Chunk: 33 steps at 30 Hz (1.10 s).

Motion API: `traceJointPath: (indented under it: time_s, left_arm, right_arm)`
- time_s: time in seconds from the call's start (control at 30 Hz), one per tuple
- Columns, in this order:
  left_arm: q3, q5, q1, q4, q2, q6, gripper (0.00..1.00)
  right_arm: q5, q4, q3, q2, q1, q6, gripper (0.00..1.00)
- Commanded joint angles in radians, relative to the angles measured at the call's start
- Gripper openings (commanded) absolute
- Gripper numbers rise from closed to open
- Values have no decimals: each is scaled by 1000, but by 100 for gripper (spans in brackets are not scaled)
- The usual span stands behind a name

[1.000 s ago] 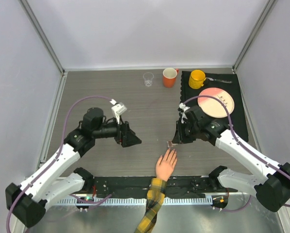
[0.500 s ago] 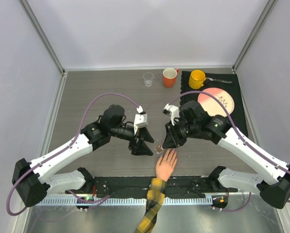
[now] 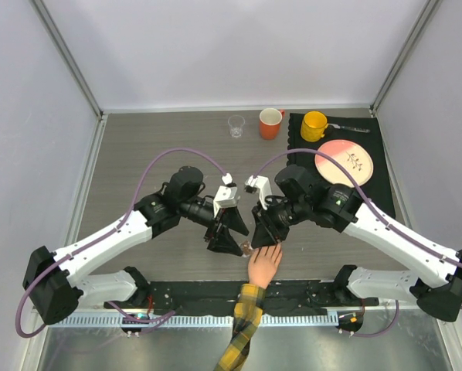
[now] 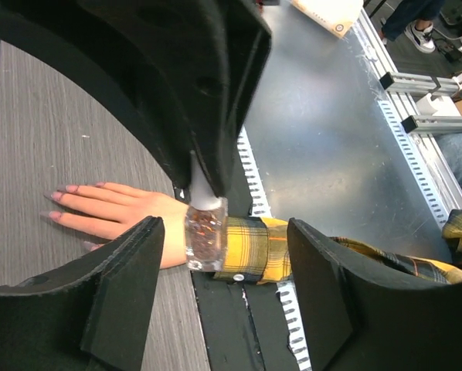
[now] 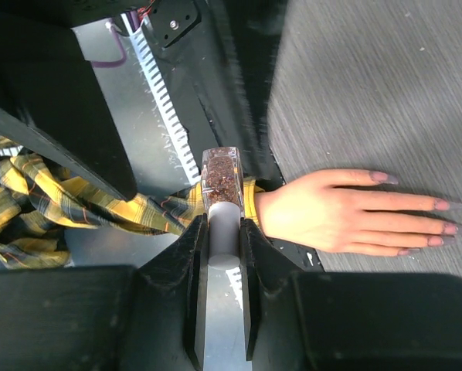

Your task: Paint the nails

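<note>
White-walled enclosure with a grey wood-grain worktop, seen from above and from both wrists. The left arm and right arm reach inward and meet over the near middle of the worktop. At the far right lies a black mat carrying a pink plate, a yellow mug and a thin utensil. An orange mug and a clear plastic cup stand just left of the mat, near the far edge.

A peach-coloured fake hand lies palm down at the near edge, between the two arm bases. Its fingers point toward the far wall and its yellow-and-black plaid sleeve trails off the worktop.

The right hand is clenched on the grey cap of a nail polish bottle. The clear glass body, filled with brownish glitter, projects beyond the fingertips. The left hand is released: its fingers stand apart on either side of the bottle, with a gap visible at each side. In the top view the bottle sits just beside the fake hand's fingertips; its height above the worktop cannot be judged.

The nails tip the outstretched fingers and show a dull mauve tint, clear of both hands
</note>
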Motion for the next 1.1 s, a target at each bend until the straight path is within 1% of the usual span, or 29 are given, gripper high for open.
traceJointPath:
  time_s: [0.0,0.17,0.33,0.47,0.5,0.57,0.67,0.7,0.73,0.77,0.8,0.87,0.9,0.93,0.97,1.0,1.07]
  left_arm:
    - [-4,-11,-4,40,-12,18,71]
    - [4,17,-12,13,11,16,70]
    - [7,31,-18,-1,11,16,70]
    - [9,22,-19,-6,11,18,63]
    - [12,23,-19,-15,15,22,58]
    - [18,29,-21,-18,17,24,53]
    - [25,-1,-21,-26,17,36,36]
    - [30,-11,-21,-47,19,44,20]
    - [38,-18,-21,-59,19,54,12]
    - [50,-49,-19,-72,19,68,5]
    - [55,-73,-21,-76,17,65,0]
    - [50,-121,-21,-72,8,54,0]
    - [46,-165,-21,-61,3,47,0]
    - [41,-191,-19,-49,-3,35,0]
    - [26,-211,-19,-35,-17,24,0]
    - [18,-250,-21,0,-24,-2,0]
    - [-7,-277,-21,34,-50,-13,0]
  right_arm:
    - [17,10,63,3,48,7,1]
    - [88,25,87,-18,57,27,1]
    - [120,56,102,-29,57,40,1]
    - [114,75,107,-23,57,44,1]
    - [114,75,110,-22,57,44,1]
    - [116,78,112,-20,57,43,1]
    - [119,87,112,-22,57,50,1]
    - [126,93,109,-23,57,63,1]
    - [155,99,107,-29,57,70,1]
    - [184,114,104,-34,57,86,2]
    - [213,122,98,-38,57,104,18]
    - [288,160,86,-61,56,173,31]
    - [322,179,66,-74,57,207,41]
    - [361,203,50,-92,59,283,45]
    - [416,254,32,-130,57,319,48]
    - [437,283,-11,-155,57,358,53]
    - [459,378,-58,-193,57,438,55]
